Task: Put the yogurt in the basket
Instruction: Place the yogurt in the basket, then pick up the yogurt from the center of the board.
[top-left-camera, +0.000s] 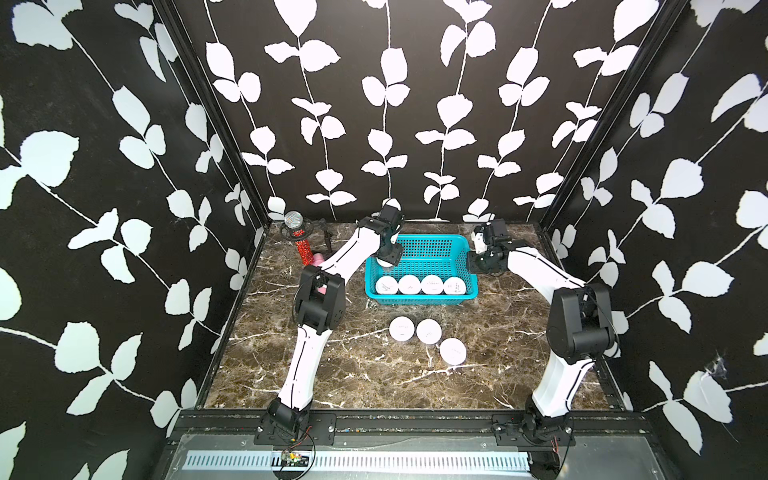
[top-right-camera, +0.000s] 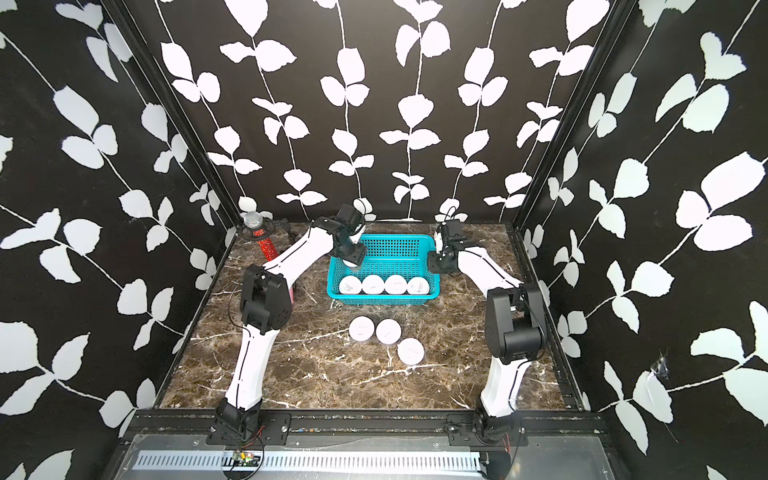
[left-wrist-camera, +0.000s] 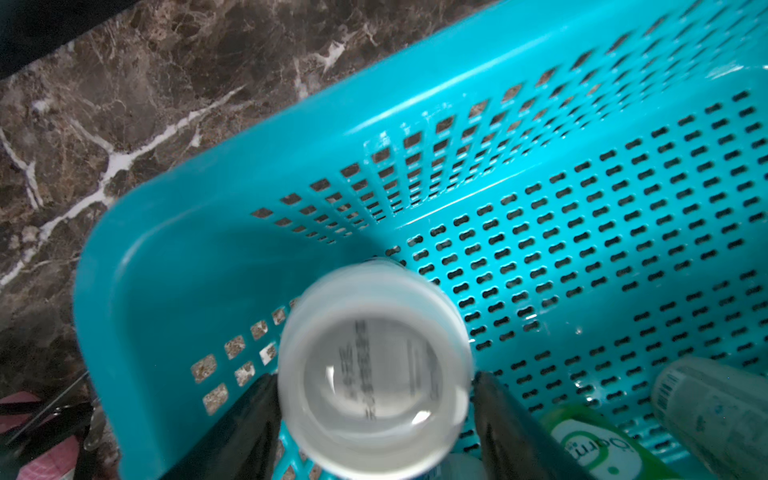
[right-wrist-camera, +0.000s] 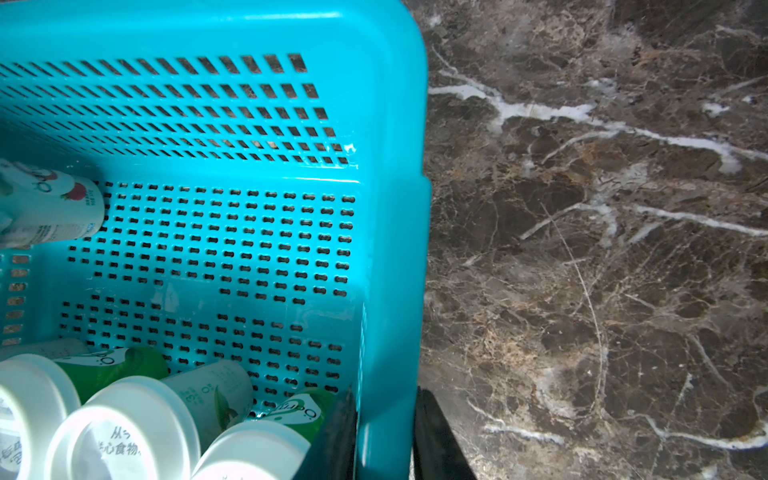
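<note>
Over the basket's (top-left-camera: 428, 245) left end, a yogurt cup (left-wrist-camera: 374, 365) sits between the left gripper's (top-left-camera: 388, 255) fingers
They flank the blurred cup closely; whether they press it I cannot tell. The left arm reaches forward, wrist bent down, hiding most of it in both top views. At the right wall the right gripper (right-wrist-camera: 384, 399) pinches the basket; four cups (top-left-camera: 409, 285) line its near wall, three cups (top-left-camera: 429, 331) stand on the table (top-left-camera: 332, 365)
</note>
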